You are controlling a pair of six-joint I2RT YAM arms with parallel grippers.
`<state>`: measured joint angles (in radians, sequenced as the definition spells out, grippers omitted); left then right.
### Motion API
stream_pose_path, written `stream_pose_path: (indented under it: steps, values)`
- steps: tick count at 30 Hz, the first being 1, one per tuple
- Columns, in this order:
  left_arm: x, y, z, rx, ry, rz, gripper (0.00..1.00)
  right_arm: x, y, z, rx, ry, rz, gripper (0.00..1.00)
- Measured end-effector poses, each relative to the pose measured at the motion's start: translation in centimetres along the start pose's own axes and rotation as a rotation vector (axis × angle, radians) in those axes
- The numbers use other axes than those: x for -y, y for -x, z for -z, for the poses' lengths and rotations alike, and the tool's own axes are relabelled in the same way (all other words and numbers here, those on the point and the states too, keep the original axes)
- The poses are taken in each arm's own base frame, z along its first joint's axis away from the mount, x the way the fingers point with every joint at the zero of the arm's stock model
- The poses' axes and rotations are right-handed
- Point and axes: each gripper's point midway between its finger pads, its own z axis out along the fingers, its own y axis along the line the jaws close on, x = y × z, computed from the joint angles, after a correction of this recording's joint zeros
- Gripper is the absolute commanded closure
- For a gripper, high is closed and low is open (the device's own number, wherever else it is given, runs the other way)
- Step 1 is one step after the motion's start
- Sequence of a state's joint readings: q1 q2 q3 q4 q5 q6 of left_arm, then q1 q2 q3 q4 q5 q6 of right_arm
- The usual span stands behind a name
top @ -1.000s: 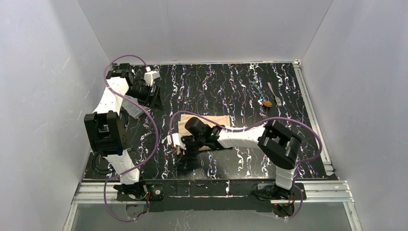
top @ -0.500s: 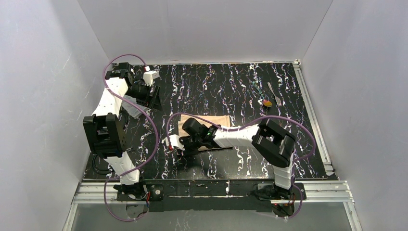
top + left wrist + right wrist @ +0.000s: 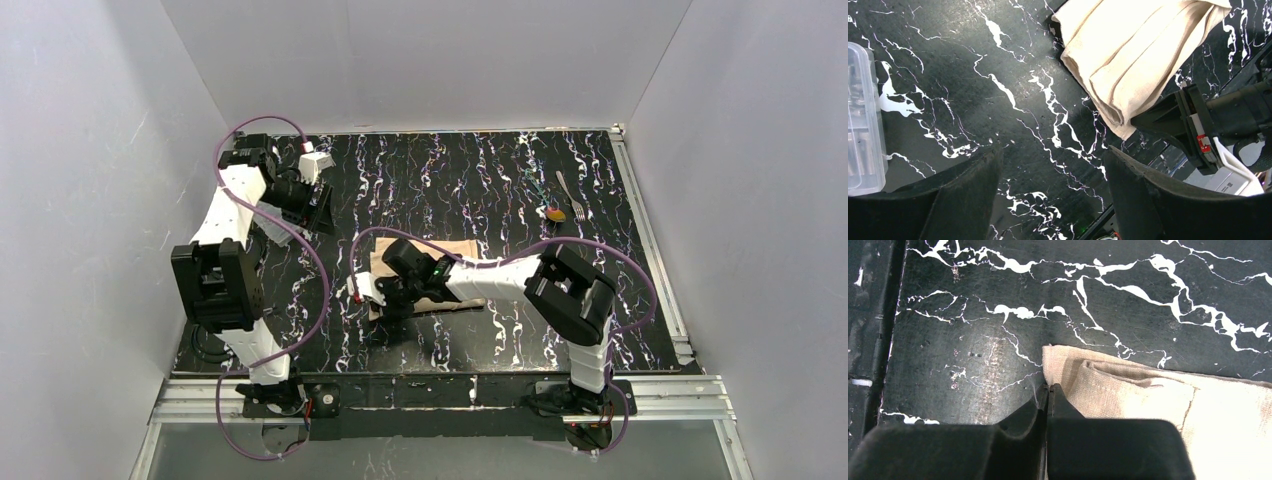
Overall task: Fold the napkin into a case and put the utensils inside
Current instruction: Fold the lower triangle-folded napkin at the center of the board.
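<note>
Pinching folded napkin (image 3: 1148, 410) at left edge with right gripper (image 3: 1048, 389), jaws pressed together. Holding left gripper (image 3: 1053, 155) spread wide over black marbled table (image 3: 948, 75), near clear plastic box (image 3: 863, 115).

We are looking at the napkin (image 3: 462, 248), a plain tan-beige cloth that is lying flat, folded into a layered, roughly rectangular strip just left of the centre of the top view. In the left wrist view it is filling the upper right, with its stacked folds showing along its lower-left edge. In the right wrist view its corner is sitting at mid-frame, the upper layer lying a little inside the lower one, and the right gripper (image 3: 1048, 388) is pinching its left edge, fingertips pressed together. We are finding the utensils well apart from it, at the upper right of the top view. The thin silver fork (image 3: 570, 192) is lying slantwise, and the spoon (image 3: 556, 214), with its orange bowl, is resting just beside it to the lower left.
</note>
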<state>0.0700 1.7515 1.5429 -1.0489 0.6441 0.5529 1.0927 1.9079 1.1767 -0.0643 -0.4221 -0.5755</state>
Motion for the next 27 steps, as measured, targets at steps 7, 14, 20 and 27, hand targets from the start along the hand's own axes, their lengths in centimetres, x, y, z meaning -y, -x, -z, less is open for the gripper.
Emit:
stream_pose_path:
  steps: [7,14,20,27]
  values:
    - [0.5,-0.4,0.5,0.005,0.005,-0.057,0.28,0.6,0.0,0.2,0.010,-0.015,-0.024,0.99]
    - [0.4,-1.7,0.0,-0.025,-0.009,-0.088,0.28,0.8,0.4,0.6,0.028,-0.014,-0.037,0.99]
    - [0.3,-2.3,-0.3,-0.038,-0.016,-0.110,0.27,1.5,1.4,1.3,0.082,-0.019,-0.061,0.99]
    - [1.9,-4.1,-0.4,-0.026,-0.062,-0.224,0.25,3.2,1.9,2.2,0.133,-0.044,-0.096,0.99]
